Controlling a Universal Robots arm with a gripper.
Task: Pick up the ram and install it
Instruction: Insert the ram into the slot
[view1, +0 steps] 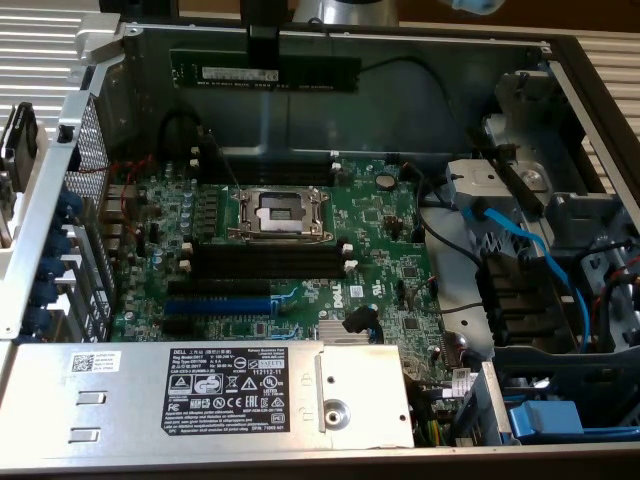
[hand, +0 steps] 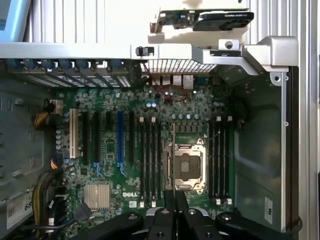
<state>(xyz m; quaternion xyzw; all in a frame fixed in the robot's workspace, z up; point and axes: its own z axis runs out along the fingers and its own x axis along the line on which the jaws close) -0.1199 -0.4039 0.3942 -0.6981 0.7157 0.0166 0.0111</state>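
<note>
Dark-green and thin, the ram (view1: 310, 72) hangs level in the tool (view1: 262, 58), which is closed on it near its middle. The ram is held clear above the motherboard (view1: 375, 235), touching nothing else.

In the wrist view, the ram's edge (hand: 173, 150) runs straight out from the tool (hand: 175, 207). It lies over the rim of the processor socket (hand: 186, 167), between the two banks of black slots (hand: 150, 160) and over neither of them.

A straight descent from here would probably strike the socket's metal frame. Even over a slot, a slight tilt or offset could land the ram on a slot wall. White end clips (view1: 347, 265), if closed, could stop it seating. Pushing hard may let it slip in the pinch.

A black cable (view1: 215, 150) trails near the bank beneath the tool and might snag. The blue slot (view1: 215, 305) and the power supply (view1: 200, 385) lie farther from the tool.
</note>
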